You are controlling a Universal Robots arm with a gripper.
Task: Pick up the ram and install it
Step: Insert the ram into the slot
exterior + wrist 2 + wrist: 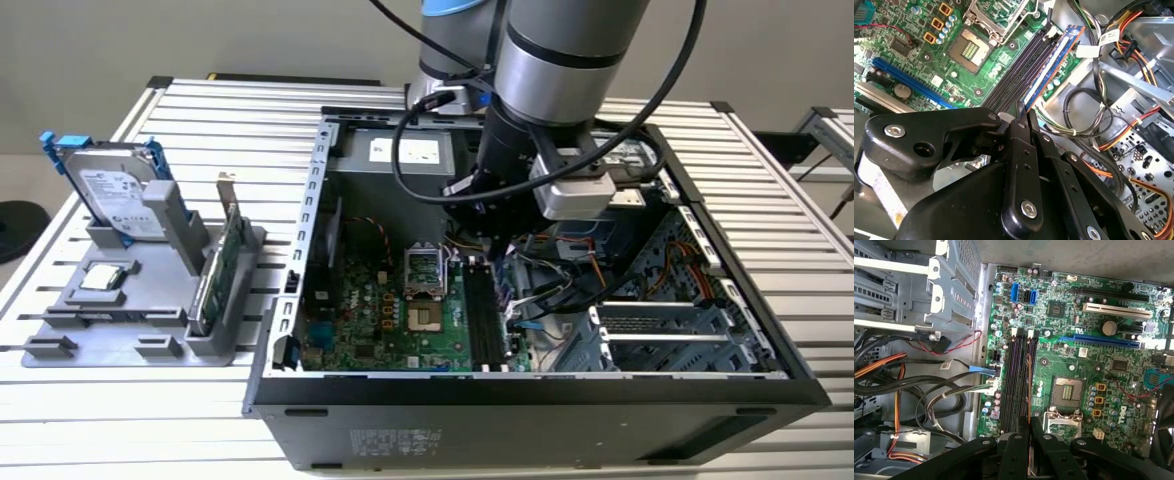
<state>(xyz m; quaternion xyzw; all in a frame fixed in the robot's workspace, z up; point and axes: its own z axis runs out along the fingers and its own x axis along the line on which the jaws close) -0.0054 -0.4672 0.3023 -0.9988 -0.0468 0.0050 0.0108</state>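
- The arm reaches straight down into the open computer case (pixel 315 250).
- The hand (pixel 1023 114) pinches the ram (pixel 1053 64), held above a motherboard (pixel 1064 340) slot inside that case.

We saw a white slatted metal table (pixel 747 180) carrying everything. On it, toward the exterior view's right, sat an open black desktop computer case (pixel 534 415), its side panel off and the green motherboard facing up. Just beside it, on the exterior view's left, lay a grey plastic holder tray (pixel 100 330). Both rested directly on the slats, close together but apart.
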